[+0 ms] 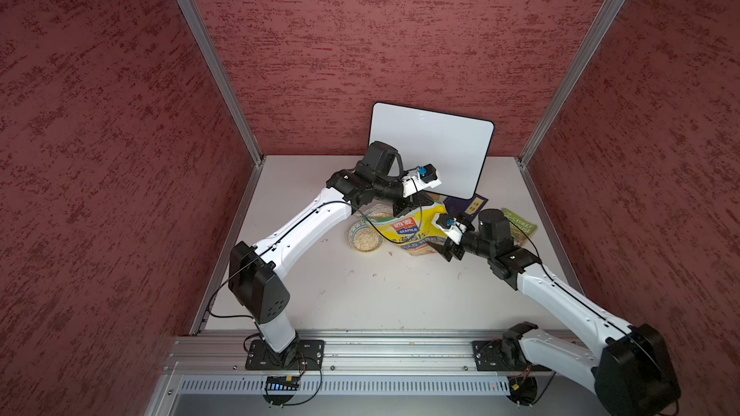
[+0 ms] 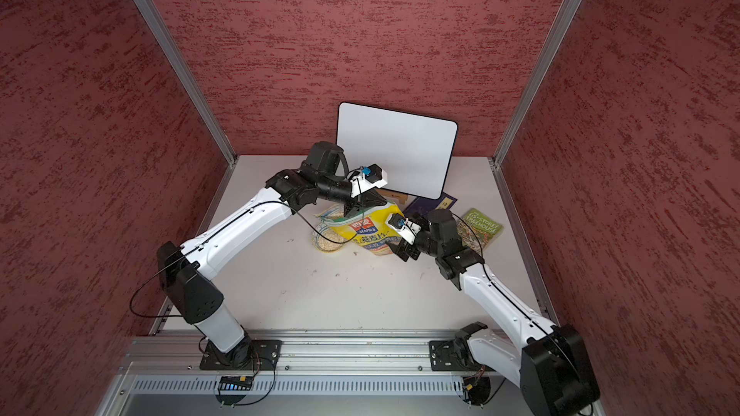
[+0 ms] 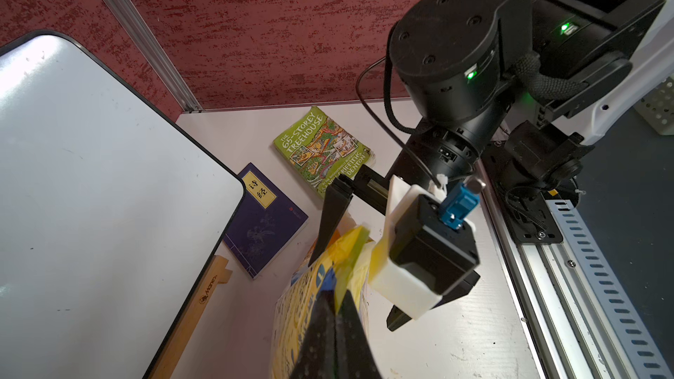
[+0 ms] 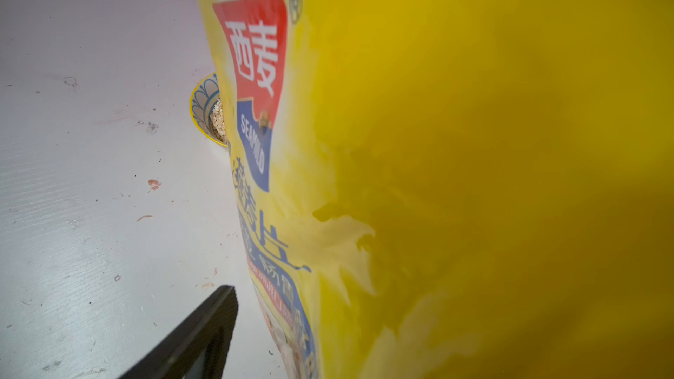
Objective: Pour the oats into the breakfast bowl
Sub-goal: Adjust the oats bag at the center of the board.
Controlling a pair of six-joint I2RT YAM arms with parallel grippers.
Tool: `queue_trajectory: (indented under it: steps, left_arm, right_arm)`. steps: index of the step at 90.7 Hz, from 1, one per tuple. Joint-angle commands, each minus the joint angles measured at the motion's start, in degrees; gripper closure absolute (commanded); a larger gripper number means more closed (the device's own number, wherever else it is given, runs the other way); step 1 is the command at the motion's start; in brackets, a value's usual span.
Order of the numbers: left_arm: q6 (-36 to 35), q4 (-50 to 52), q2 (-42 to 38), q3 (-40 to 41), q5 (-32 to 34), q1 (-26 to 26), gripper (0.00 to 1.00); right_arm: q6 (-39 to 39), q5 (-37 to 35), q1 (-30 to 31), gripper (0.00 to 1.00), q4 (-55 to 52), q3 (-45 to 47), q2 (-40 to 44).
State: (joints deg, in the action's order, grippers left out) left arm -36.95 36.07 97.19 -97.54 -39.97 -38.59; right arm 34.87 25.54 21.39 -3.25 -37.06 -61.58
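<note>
Near the middle of the bench (image 1: 352,298), a little toward its left edge, we see the breakfast bowl (image 1: 352,232) with a heap of oats (image 1: 365,242) in it. Just beside it to the right the yellow pouch (image 1: 416,230) leans over, its open mouth at the bowl's far rim, with more flakes showing inside. We find the left gripper (image 3: 339,309) clamped tight on the pouch's upper edge. At the back edge a whiteboard (image 1: 432,146) stands propped. Further right, the right gripper (image 1: 446,252) has its jaws spread wide beside the pouch's right edge. In the right wrist view we see only one finger (image 4: 197,337), standing clear of the foil. Toward the back right corner lie a purple book (image 1: 466,205) and, nearer the right edge, a green paperback (image 1: 520,226), both flat.
</note>
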Motion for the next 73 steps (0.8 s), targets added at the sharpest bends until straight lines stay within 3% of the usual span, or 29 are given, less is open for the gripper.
queue_trajectory:
  steps: [1, 16, 26, 34, 47, 56, 69, 73]
  left_arm:
    - [-1.2, -2.8, -0.7, -2.7, -3.2, 0.4, 1.0]
    - [-1.5, -2.5, -0.8, -2.6, -3.8, 0.7, 1.0]
    - [-1.4, -2.9, -0.8, -2.3, -4.1, 0.7, 1.0]
    - [-1.3, -3.3, -1.0, -1.8, -4.2, 0.7, 1.0]
    - [-0.9, -4.0, -2.2, -0.2, -4.2, 1.5, 1.0]
    - [0.3, -5.8, -4.0, 2.5, -4.6, 2.9, 1.0]
    - [0.7, -6.7, -7.6, 6.5, -4.4, 5.1, 0.62]
    - [0.7, -6.7, -8.9, 8.1, -4.3, 6.3, 0.55]
  right_arm:
    - [-0.8, 5.4, -1.8, 0.09, -0.9, -4.6, 1.3]
    - [0.8, 10.8, -2.7, 0.24, -6.4, -12.1, -1.3]
    - [0.5, 14.4, -2.7, 0.4, -8.6, -15.8, -5.0]
    - [-0.6, 16.4, -2.6, 0.58, -8.0, -17.3, -7.1]
    - [-2.3, 17.1, -3.0, 0.98, -3.1, -15.3, -6.5]
    - [-5.1, 19.9, -4.9, 1.0, -0.1, -13.4, -5.2]
    - [-5.2, 22.4, -6.5, 1.0, -2.2, -13.6, -4.9]
    - [-5.1, 22.4, -7.1, 1.0, -2.2, -13.1, -4.5]
